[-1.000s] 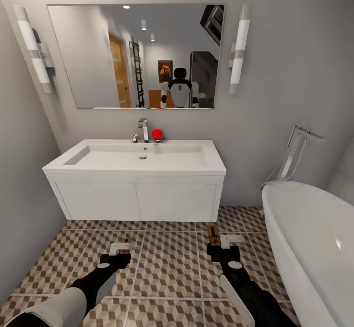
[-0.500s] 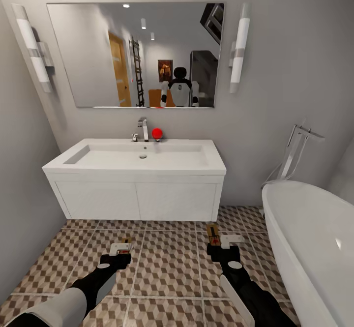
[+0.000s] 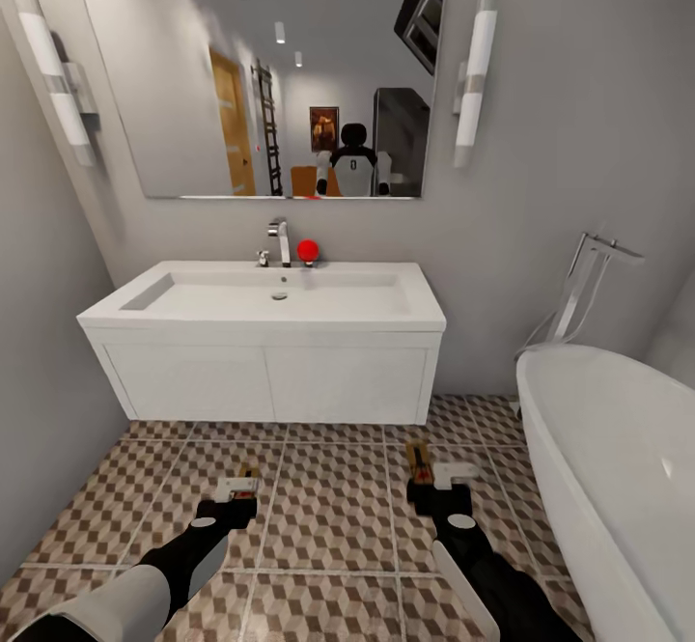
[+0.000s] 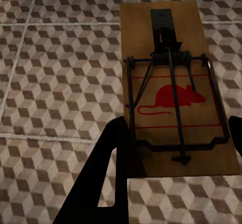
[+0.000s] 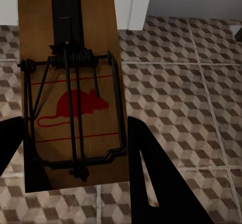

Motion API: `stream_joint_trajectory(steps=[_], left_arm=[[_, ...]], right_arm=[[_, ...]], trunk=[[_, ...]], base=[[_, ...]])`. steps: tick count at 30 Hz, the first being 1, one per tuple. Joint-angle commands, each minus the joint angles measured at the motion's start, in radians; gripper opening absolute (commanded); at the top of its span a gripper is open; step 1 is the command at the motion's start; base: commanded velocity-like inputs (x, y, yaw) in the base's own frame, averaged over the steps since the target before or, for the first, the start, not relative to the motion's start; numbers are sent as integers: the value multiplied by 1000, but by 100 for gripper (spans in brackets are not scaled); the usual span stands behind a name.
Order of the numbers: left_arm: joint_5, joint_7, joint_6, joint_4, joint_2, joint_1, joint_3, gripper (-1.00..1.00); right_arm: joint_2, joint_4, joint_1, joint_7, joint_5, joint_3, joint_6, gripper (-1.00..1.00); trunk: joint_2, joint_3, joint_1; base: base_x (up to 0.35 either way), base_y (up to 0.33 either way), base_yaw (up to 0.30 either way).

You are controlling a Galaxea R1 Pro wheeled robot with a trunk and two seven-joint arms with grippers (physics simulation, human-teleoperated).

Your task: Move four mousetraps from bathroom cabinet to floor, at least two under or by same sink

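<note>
View has sunk/moved closer slightly since a second ago (body, carrying the arms along); left pincer (image 3: 238,493) and right pincer (image 3: 436,481) each grasp a mousetrap (image 4: 174,88) (image 5: 70,88) before the bathroom sink (image 3: 265,301), release pending.

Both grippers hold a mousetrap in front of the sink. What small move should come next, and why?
Probably lower the right gripper and set its mousetrap on the floor tiles by the sink. The left gripper also holds a trap, both above the floor near the vanity.
</note>
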State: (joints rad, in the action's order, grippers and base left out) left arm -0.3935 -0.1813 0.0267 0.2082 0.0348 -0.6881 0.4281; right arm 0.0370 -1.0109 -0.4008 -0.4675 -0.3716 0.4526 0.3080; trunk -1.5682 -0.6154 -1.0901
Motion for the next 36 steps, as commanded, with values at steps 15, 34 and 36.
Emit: stream_joint_trajectory(steps=[15,34,36], left_arm=[[-8,-6,2,0,0,-1,9,-100],[-8,-6,2,0,-5,1,9,-100],[-8,-6,2,0,-6,1,9,-100]], right_arm=[[1,3,-1,-8,-10,5,2,-100],[-8,109,-1,20,-12,5,-69,-100],[-10,125,-1,35,-12,5,-83,-100]], trunk=[[-106,-71,-58],[-239,-160,-130],[-253,-169,-138]], base=[[0,0,0],[0,0,0],[0,0,0]])
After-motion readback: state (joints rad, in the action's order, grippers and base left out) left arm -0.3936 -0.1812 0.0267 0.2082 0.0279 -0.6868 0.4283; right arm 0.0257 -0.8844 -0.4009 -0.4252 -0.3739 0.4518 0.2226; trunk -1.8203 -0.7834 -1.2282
